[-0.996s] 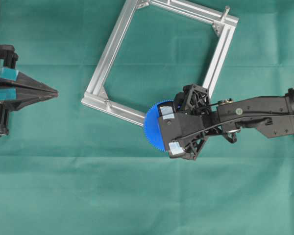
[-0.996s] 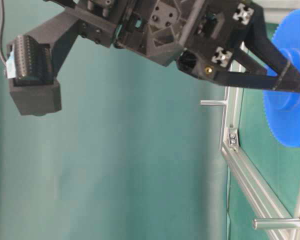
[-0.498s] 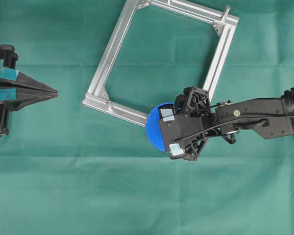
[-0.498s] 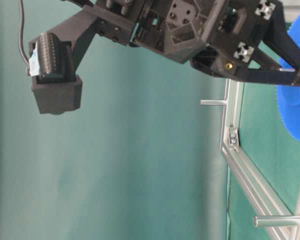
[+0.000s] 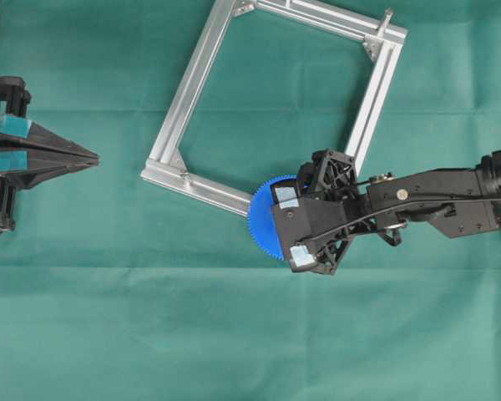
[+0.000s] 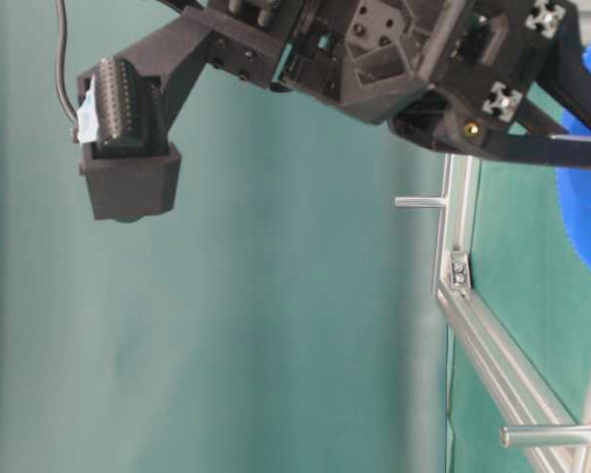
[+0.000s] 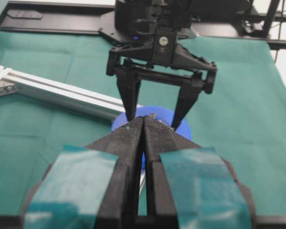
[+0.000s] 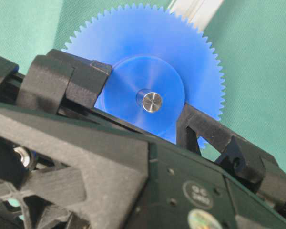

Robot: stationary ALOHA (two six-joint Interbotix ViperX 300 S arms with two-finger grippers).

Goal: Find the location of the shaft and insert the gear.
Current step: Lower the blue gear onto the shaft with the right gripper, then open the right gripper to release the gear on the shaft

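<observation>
With my right gripper pinching the gear by its hub at lower centre, the shaft tip seemingly poking through its bore, I fear releasing askew could jam it half-seated.

Overhead cam looked straight down on the whole desk. Table-level cam sat low and close, picture turned sideways. Left wrist cam faced level across the desk toward the right arm. Right wrist cam looked down, very near the gear. All four views shared the gear and frame.
</observation>
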